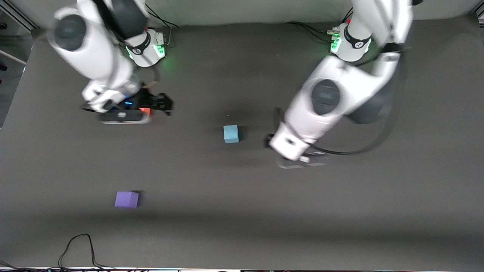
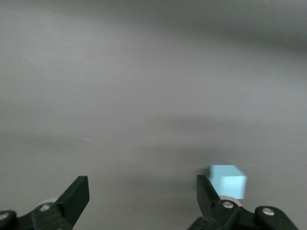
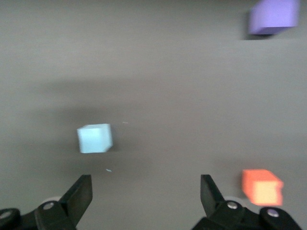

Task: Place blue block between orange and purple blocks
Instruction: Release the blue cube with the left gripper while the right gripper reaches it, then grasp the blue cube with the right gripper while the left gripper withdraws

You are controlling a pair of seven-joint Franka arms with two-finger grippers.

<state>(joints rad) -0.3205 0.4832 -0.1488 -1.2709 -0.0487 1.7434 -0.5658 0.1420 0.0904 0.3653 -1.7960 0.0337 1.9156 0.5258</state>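
Front view shows the blue block (image 1: 231, 133) alone on the dark table (image 1: 242, 211), near its middle, touching nothing. The purple block (image 1: 126, 199) sits nearer the camera, toward the right arm's end, well apart from the blue one. The orange block (image 1: 144, 110) lies farther from the camera at that same end, mostly hidden under the right gripper (image 1: 159, 104); only a sliver of it shows. The left gripper (image 1: 298, 160) hangs over bare table beside the blue block, toward the left arm's end, holding nothing. Left wrist view shows its 2 fingers (image 2: 76, 194) spread wide with empty table between them, and the blue block (image 2: 229, 180) just outside one fingertip. Right wrist view shows that gripper's jaws also wide apart and empty, with the orange block (image 3: 261, 187) just outside one finger, the blue block (image 3: 94, 138) farther off, and the purple block (image 3: 273, 16) at the frame's edge.
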